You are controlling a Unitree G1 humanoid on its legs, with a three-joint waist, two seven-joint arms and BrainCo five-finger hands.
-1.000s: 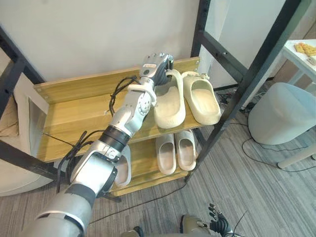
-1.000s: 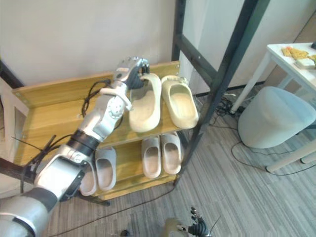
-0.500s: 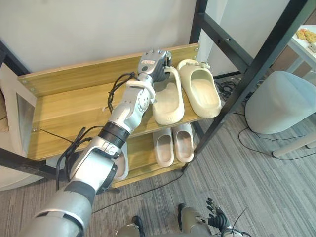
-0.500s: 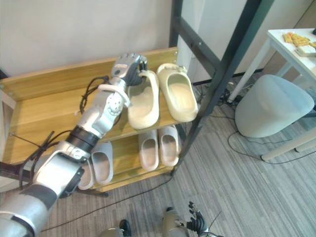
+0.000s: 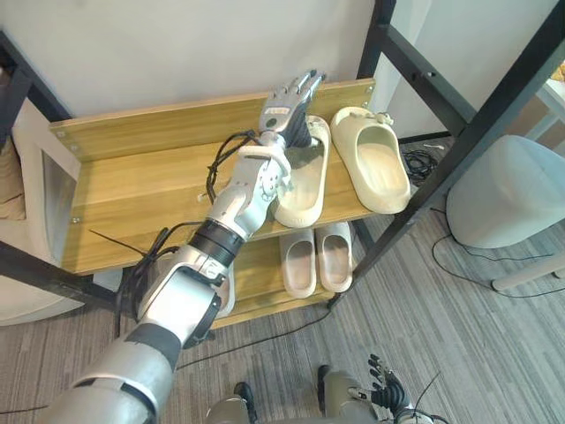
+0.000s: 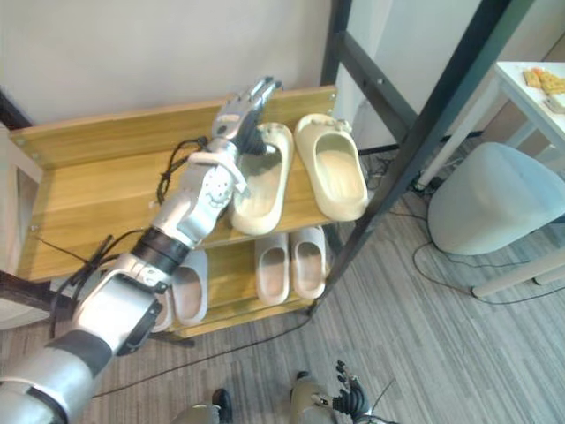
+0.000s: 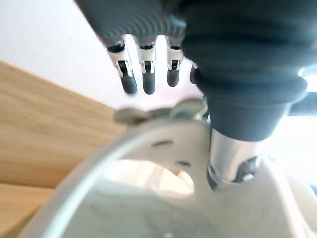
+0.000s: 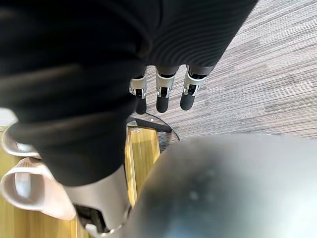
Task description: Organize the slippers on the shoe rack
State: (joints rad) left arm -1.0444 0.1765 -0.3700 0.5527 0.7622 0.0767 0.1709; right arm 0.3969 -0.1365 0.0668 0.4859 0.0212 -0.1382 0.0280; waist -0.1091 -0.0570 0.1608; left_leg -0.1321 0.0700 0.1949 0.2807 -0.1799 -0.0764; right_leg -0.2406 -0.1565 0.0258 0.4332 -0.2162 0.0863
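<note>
Left eye view: left hand, fingers straight, grasping nothing, over far end of cream slipper beside its mate on shoe rack upper shelf; right hand low, fingers relaxed

— What lies on the upper shelf?

— Two slippers at its right end, side by side and just apart. The inner slipper is nearer the middle, and the outer slipper is by the right edge. Each runs from the back edge to the front edge.

— And the left hand?

— It is over the back end of the inner slipper, near the shelf's back edge.

— What about underneath?

— On the lower shelf, one pair lies at the right end, below the upper two. A second pair lies further left, partly behind the arm.

— Anything beside the rack?

— A stool stands on the floor, to its right.
</note>
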